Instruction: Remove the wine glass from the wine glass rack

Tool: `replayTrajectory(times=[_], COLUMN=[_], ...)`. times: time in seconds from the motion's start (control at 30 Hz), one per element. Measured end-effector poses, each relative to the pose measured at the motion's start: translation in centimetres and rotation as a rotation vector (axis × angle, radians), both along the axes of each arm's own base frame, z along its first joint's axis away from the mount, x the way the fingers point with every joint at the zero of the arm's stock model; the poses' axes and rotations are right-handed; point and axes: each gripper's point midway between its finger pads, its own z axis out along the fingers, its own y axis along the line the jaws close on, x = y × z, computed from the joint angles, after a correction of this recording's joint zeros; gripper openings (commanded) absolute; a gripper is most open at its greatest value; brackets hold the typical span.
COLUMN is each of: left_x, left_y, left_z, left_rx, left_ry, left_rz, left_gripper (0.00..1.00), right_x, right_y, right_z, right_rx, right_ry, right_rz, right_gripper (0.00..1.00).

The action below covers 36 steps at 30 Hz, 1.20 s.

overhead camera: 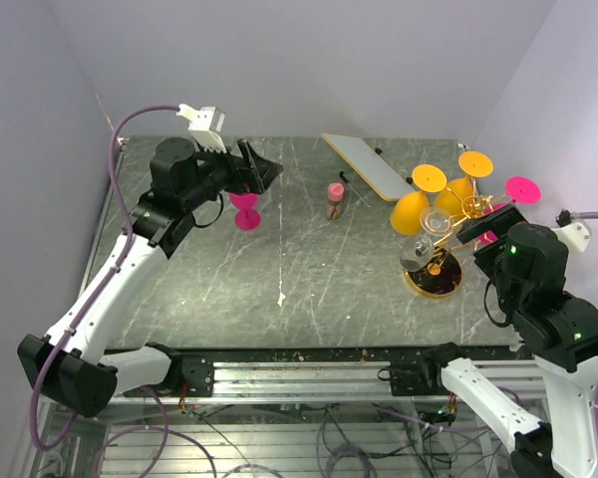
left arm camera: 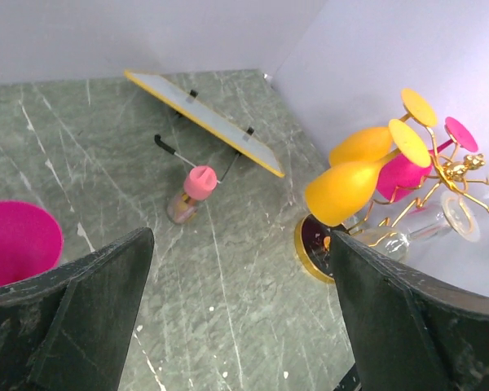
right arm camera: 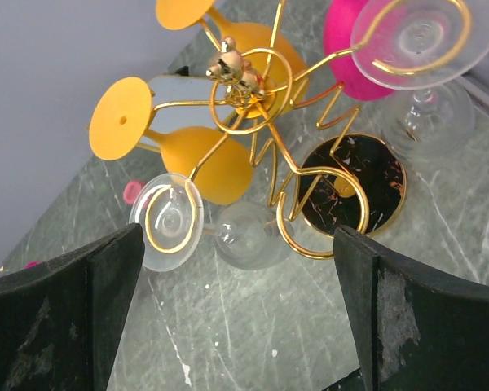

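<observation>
The gold wire wine glass rack (overhead camera: 448, 221) stands at the table's right on a round dark base (right arm camera: 352, 184). Hanging from its loops are two orange wine glasses (overhead camera: 411, 211), a magenta one (right arm camera: 346, 49) and two clear ones. The nearer clear wine glass (right arm camera: 248, 236) hangs with its foot (right arm camera: 168, 220) in a loop. My right gripper (right arm camera: 238, 244) is open just in front of that glass, holding nothing. Another magenta wine glass (overhead camera: 246, 211) stands on the table at the left. My left gripper (overhead camera: 262, 167) hovers open just above and behind it, empty.
A flat white board (overhead camera: 369, 164) lies propped at the back of the table. A small pink-capped bottle (overhead camera: 335, 199) stands mid-table with a thin black tool (left arm camera: 175, 151) beside it. Walls close in on the left, back and right.
</observation>
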Motion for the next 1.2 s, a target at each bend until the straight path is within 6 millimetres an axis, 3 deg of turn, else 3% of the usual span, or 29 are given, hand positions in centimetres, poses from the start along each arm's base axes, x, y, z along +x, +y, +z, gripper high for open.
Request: replayTrajectory(times=[0.2,0.37,0.53,0.73,0.9,1.07,1.2], left_x=[-2.1,-3.8,-4.1,-3.9,-3.9,-3.9,-3.9], left_y=[0.6,1.5,1.8,1.8,1.6,1.6,1.6], left_z=[2.8,4.0,3.7,2.9,2.5,2.4,2.4], left_rx=[0.010,0.041,0.070,0.093,0.098,0.099,0.102], left_ry=[-0.138,-0.225,-0.244,-0.240,-0.232,-0.230,-0.232], left_rz=[-0.028,-0.032,-0.034,-0.037,-0.047,-0.048,-0.048], left_gripper=[1.00,1.00,1.00,0.98,0.98,0.97,0.96], right_x=[0.2,1.7,3.3,4.9,5.4,5.7,5.5], right_y=[-0.1,1.0,3.1,4.7,4.9,4.3,4.1], right_z=[0.2,1.6,2.4,1.0,-0.6,-0.8,-1.7], right_rx=[0.019,-0.012,-0.095,-0.157,-0.206,-0.229,-0.156], right_ry=[0.001,-0.031,-0.036,0.038,0.094,0.110,0.090], right_rz=[-0.029,0.047,0.197,0.299,0.330,0.299,0.243], right_gripper=[0.96,0.89,0.88,0.85,0.80,0.78,0.64])
